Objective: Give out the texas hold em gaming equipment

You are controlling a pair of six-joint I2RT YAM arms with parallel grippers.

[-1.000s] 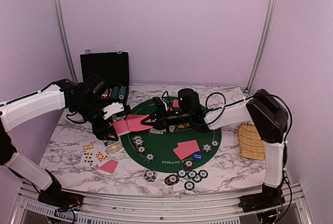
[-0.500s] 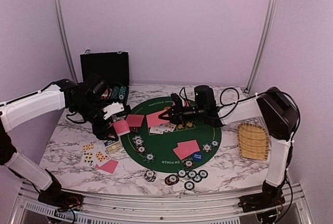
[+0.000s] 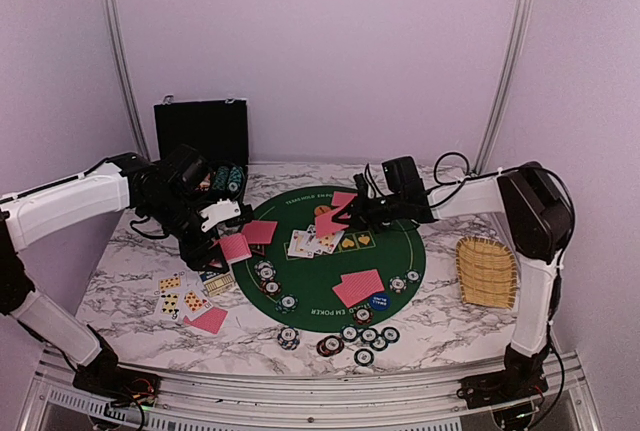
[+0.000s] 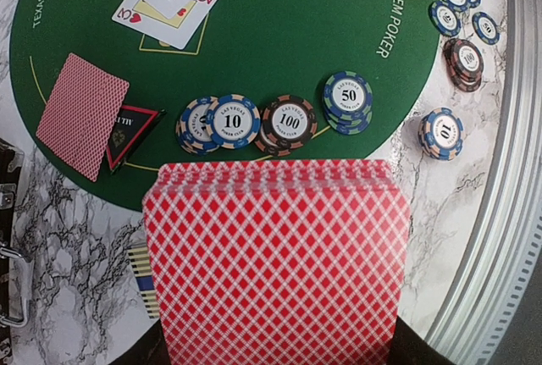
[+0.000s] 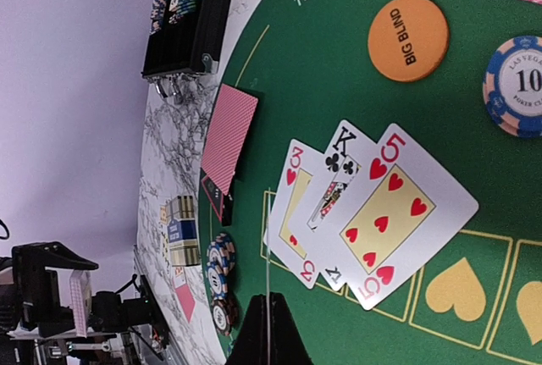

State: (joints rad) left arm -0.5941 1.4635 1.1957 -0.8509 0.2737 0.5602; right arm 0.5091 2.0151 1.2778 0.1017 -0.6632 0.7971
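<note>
We are holding the deck (image 4: 275,255) of red-backed cards in our left gripper (image 3: 224,241), which is partly open around it over the left edge of the green mat (image 3: 312,286). Our right gripper (image 5: 268,335) is pinching shut on one card (image 3: 329,222), holding it tilted above the far part of the mat. Near it three face-up cards (image 5: 356,212) are lying fanned and touching: a three, a king and a five. The orange marker (image 5: 408,37) is sitting on the mat near them. The triangle marker (image 4: 129,132) is lying at the left side of the mat, touching a face-down card (image 4: 81,115). A row of chips (image 4: 288,119) is lying along the near left rim of the mat, and more are sitting on the table (image 3: 120,291) at the front. The basket (image 3: 487,271) is sitting at the right, and the black case (image 3: 200,136) is standing open at the far left.
</note>
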